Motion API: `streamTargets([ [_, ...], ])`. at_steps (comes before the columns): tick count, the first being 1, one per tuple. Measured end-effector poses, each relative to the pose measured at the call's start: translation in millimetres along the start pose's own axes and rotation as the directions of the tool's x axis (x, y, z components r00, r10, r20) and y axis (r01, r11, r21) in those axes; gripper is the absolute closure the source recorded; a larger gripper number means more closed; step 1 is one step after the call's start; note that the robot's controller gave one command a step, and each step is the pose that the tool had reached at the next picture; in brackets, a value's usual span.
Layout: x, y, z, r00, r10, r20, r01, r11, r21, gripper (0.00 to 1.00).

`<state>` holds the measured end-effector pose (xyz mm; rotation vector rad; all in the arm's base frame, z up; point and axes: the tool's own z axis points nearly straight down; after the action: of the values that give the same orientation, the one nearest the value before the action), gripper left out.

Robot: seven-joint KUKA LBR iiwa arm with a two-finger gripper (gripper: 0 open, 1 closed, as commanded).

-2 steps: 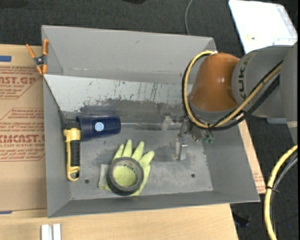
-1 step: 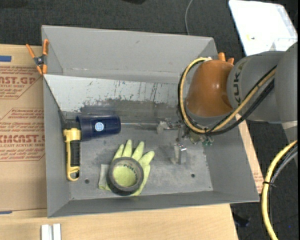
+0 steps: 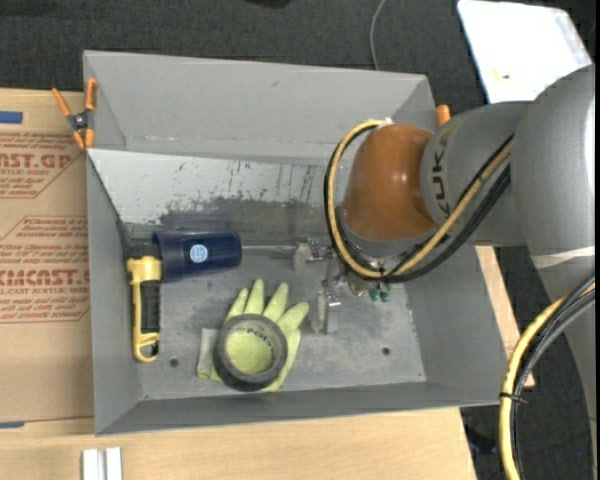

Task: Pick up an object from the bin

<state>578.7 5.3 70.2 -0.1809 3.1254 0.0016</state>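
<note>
Grey bin floor (image 3: 380, 360): yellow-green glove (image 3: 274, 308) just left of jaws.

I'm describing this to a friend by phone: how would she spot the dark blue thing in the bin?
Find the grey metal bin and look at the left of its floor. There a dark blue cylinder lies on its side, next to the upper end of a yellow-and-black tool. It is the only blue thing, with a pale round mark.
</note>
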Motion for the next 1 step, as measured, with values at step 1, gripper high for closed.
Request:
streamTargets([
  [1,-13.8,9.0,0.1,0.992,-0.123,0.001,0.123,0.992,0.002,0.0],
])
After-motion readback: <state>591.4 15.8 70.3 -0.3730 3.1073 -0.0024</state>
